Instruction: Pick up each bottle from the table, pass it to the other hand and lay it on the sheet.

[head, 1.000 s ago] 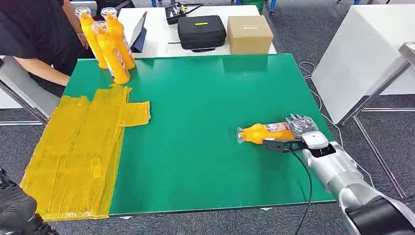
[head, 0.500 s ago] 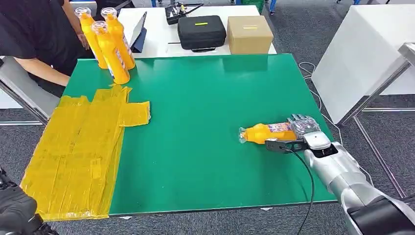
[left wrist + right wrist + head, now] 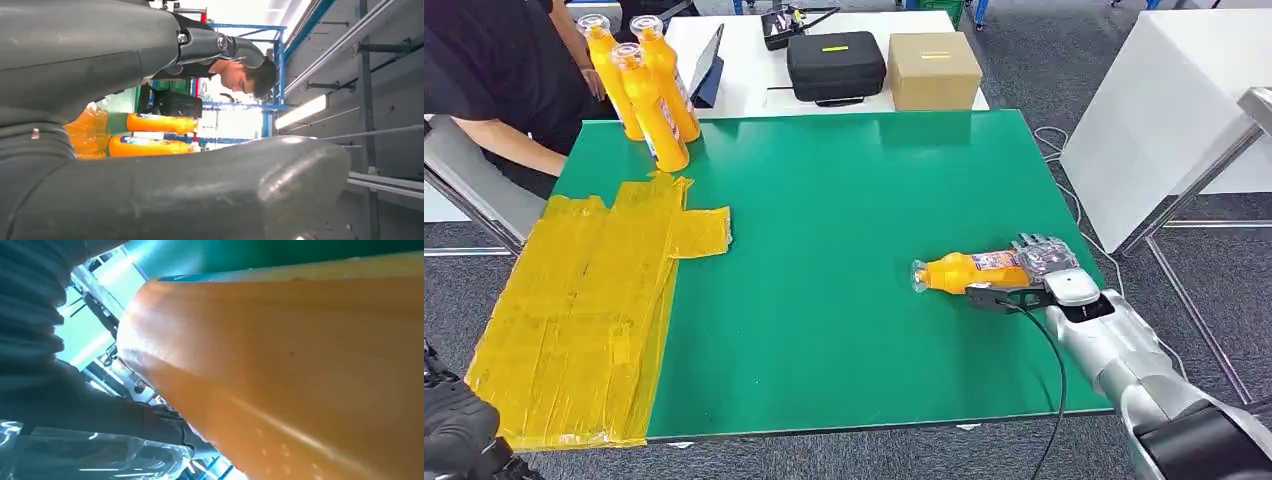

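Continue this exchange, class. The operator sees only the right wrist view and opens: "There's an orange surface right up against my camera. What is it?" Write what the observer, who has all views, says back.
Observer: It's a bottle lying on its side on the green table; the right hand grips its base end.
Operator: Where is the sheet?
Observer: The yellow sheet covers the table's left side, well away from the bottle.
Operator: Are there more to fetch?
Observer: Three bottles stand upright at the far left corner, beside a person.
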